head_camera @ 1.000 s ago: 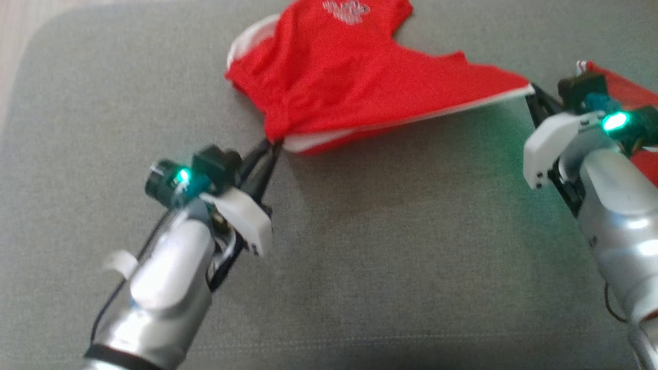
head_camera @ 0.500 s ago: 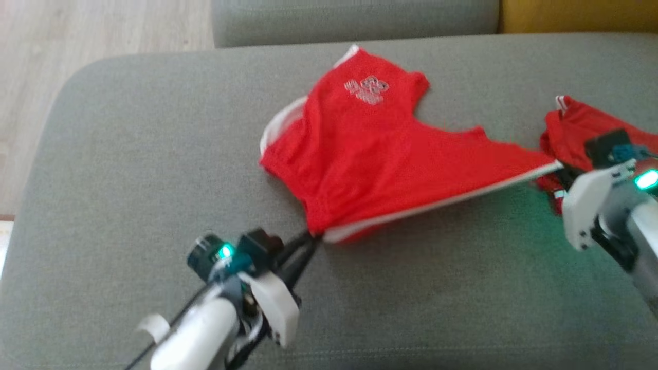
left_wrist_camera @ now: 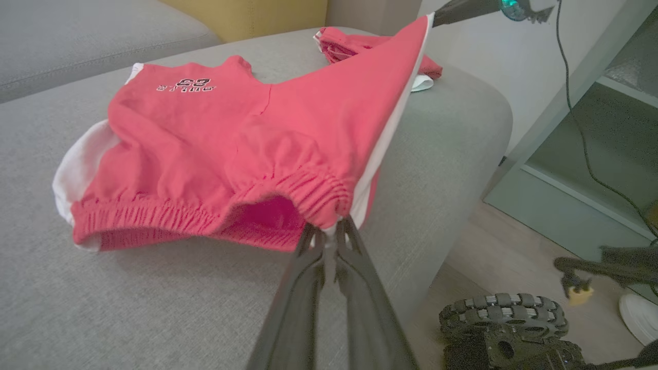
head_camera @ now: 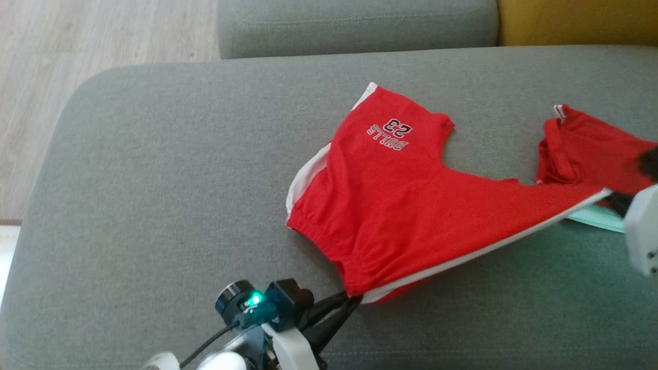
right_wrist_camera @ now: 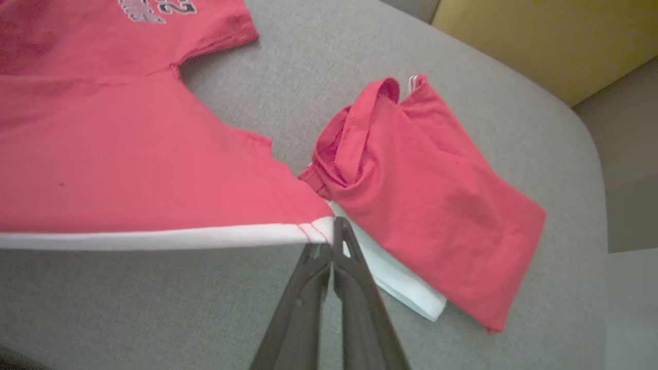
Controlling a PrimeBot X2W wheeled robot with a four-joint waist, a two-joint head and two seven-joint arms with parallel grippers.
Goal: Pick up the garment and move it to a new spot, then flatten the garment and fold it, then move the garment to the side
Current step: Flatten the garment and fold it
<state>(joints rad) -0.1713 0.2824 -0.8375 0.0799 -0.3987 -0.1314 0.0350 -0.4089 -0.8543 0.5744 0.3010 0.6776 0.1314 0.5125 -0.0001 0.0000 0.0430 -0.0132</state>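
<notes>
Two grippers, both clamped on the same red shorts (head_camera: 411,205). Nearest me, the L gripper (head_camera: 352,299) sits at the bottom of the head view, fingers pinched tight on a corner of the elastic waistband. Its wrist cam shows the gathered band bunched right at the tips. The R gripper (right_wrist_camera: 333,223) is closed on the far end of the same side, gripping the white-trimmed hem corner out at the right edge of the head view. The white side stripe runs taut btwn the two, and that edge is lifted off the grey cushion (head_camera: 154,180). The rest of the shorts lies on the cushion approx mid-surface, w/ the "BULLS 23" print (head_camera: 389,134) on the far leg. Just beyond the R gripper is a second red garment (head_camera: 581,149), folded, w/ a pale cloth (right_wrist_camera: 406,288) under it. Farther back are a grey back cushion (head_camera: 354,25), a yellow cushion (head_camera: 576,20) and wood floor (head_camera: 77,46) at far left.
</notes>
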